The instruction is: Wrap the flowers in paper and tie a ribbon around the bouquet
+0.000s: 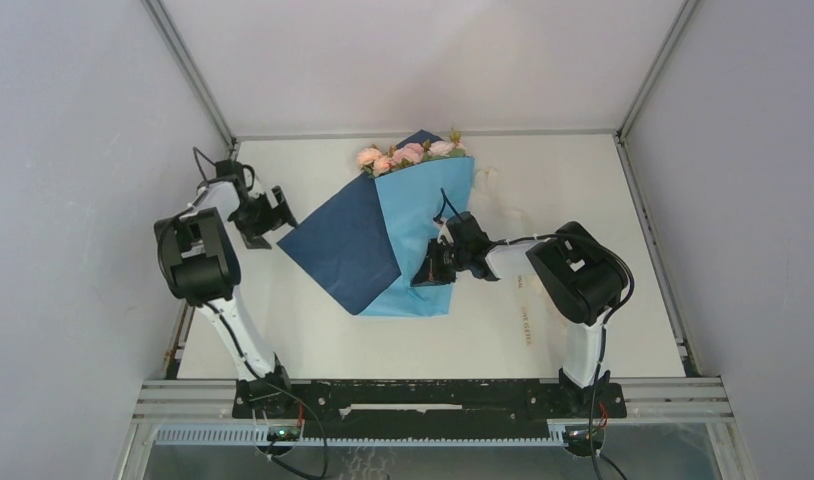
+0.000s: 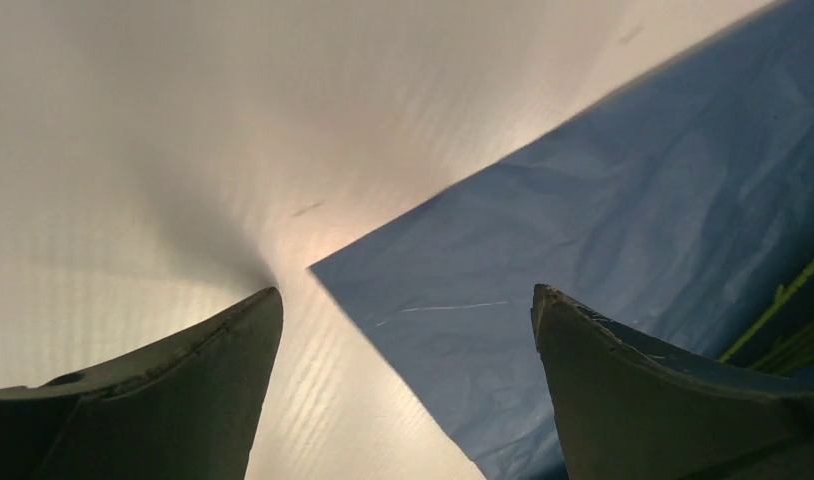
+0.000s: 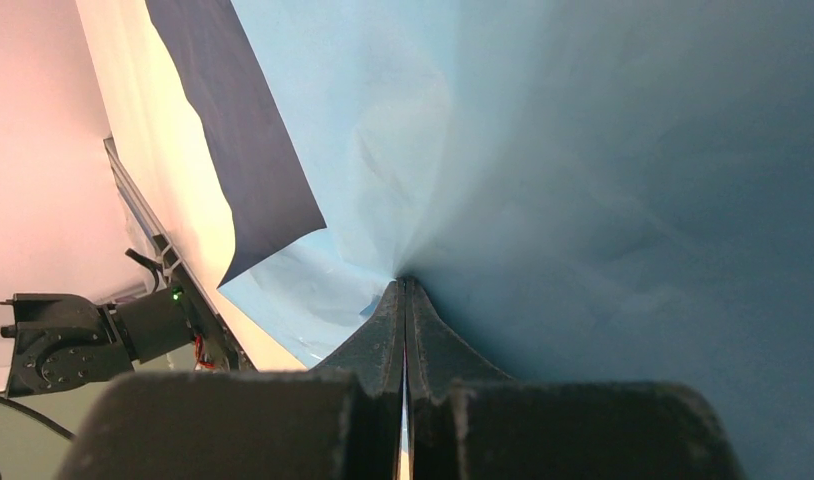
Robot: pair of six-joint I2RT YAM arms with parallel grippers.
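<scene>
Here the paper (image 1: 423, 200) touches the right tool (image 3: 403, 290).

From above you get only the blooms of the flowers (image 1: 403, 155) at the far end of the paper (image 1: 383, 240); the rest lies hidden under its folds, and the left wrist view catches the stems (image 2: 781, 297) only as a few green lines that its right edge cuts off. The ribbon (image 1: 526, 318) is so near the colour of the table (image 1: 283, 330) that you cannot trace its run, and its dark lettering is too small to read. In the right wrist view the closed fingers (image 3: 378, 340) of the right gripper (image 3: 403, 285) meet the paper at a pucker, but you cannot tell whether any paper is nipped between them.
</scene>
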